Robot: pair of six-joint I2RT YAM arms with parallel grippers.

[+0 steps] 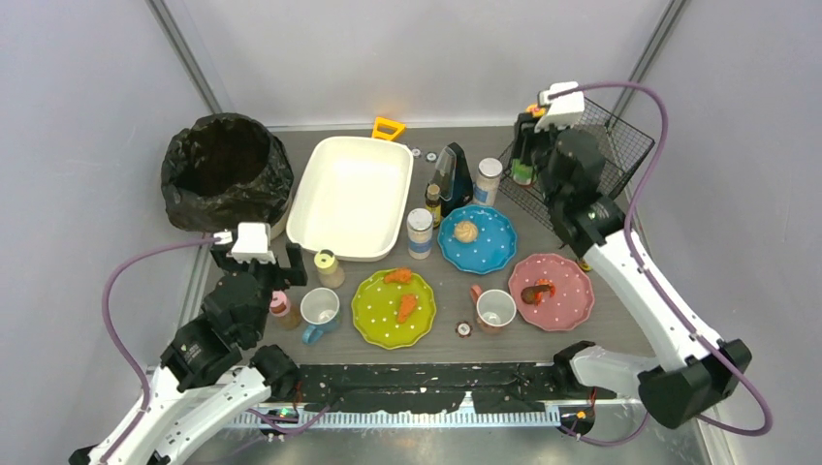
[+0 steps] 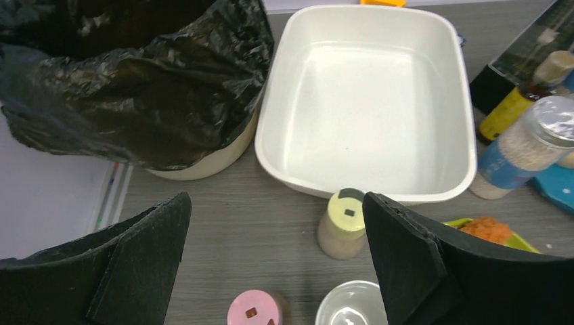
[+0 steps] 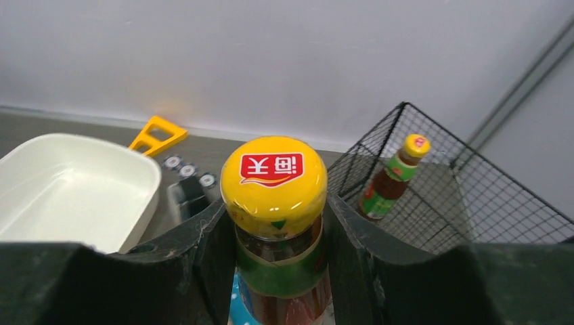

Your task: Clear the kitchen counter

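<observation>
Newbie: Bottle question. Right tool point(image 3: 277, 227) is clamped on a yellow-capped sauce bottle point(image 3: 274, 179), held upright just beside the wire basket point(image 3: 474, 203) at the back right of the counter point(image 2: 223, 217). I reckon the step is putting it in there. How do I not botch it?

Regular: Looks that way to me too. There's a green-labelled bottle point(image 3: 391, 183) standing near one corner of the basket, so I'd aim for bare mesh well apart from it. Carry yours over the rim first, high enough that the base clears the wire, then lower it straight down, upright. Don't let go until the base sits on the mesh. A tall narrow bottle like that will likely tip if dropped, and it could knock its neighbour over. Then part the jaws and lift straight up so nothing drags the cap.

Newbie: And the left tool point(image 2: 276, 203)?

Regular: Jaws wide apart, nothing in them. It hovers over the counter's near left, with a yellow-lidded shaker point(image 2: 344, 227) and a pink-lidded jar point(image 2: 254, 310) below it, in front of the white tub point(image 2: 467, 135). I'd leave it parked till the right arm's done. Counter's got plenty on it, plates point(image 1: 373, 315) and mugs point(image 1: 495, 309) across the middle, so early days I'd say.
</observation>
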